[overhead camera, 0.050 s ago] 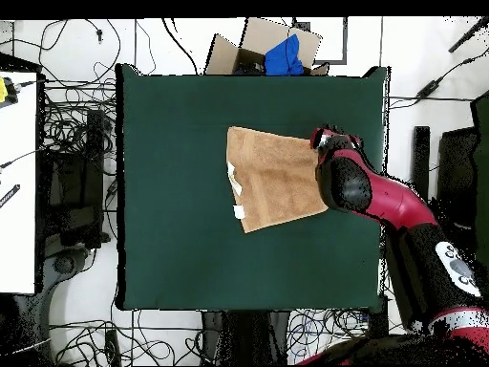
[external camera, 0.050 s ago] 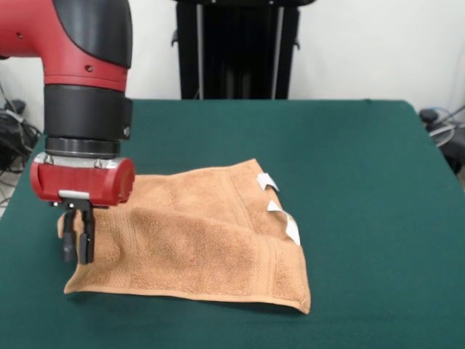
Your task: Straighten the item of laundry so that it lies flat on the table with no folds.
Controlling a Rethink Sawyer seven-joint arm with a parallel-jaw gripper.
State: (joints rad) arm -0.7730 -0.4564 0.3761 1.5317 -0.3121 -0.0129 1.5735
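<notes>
Gripper [external camera, 0.050 s ago: 77, 240] above towel [external camera, 0.050 s ago: 203, 240] corner, fingers [external camera, 0.050 s ago: 69, 236] nearly together. Towel on green table [external camera, 0.050 s ago: 363, 182], white tags [external camera, 0.050 s ago: 280, 211] along one edge.

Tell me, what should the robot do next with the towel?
Probably pinch the towel edge and pull it outward. The gripper is above that edge, fingers close together, and the towel looks doubled over on the table, tags at the opposite edge.
</notes>
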